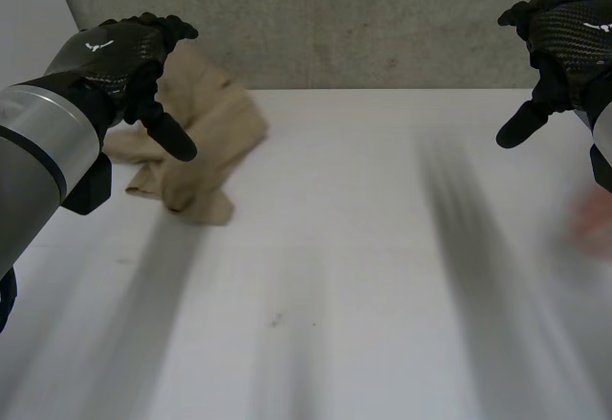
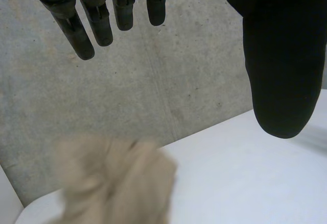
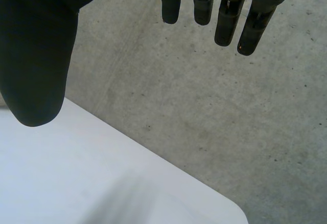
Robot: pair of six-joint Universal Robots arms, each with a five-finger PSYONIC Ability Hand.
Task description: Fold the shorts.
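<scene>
In a rumpled heap at the upper left of the head view, the beige shorts [image 1: 215, 128] are still dropping onto the white worktop [image 1: 344, 248] close to its far edge, where the grey wall [image 1: 363, 18] begins. No clean fold shows in them. The cloth is bunched and lapped over itself at random, so I judge the folding not yet begun. The left hand [image 1: 120, 56] hangs over the heap's left part in the frame, seemingly clear of it. In its wrist view the fingers [image 2: 76, 32] are straight and loose, the thumb [image 2: 283, 71] spread wide of them, with nothing between, and the shorts are below, beyond the fingertips. The right hand [image 1: 569, 42] hovers at the upper right of the frame, well apart from the shorts. Its fingers [image 3: 227, 25] are likewise straight and slack, the thumb [image 3: 36, 66] held off, holding nothing. Everything is left to do: spreading the shorts flat, smoothing them, then folding them over.
</scene>
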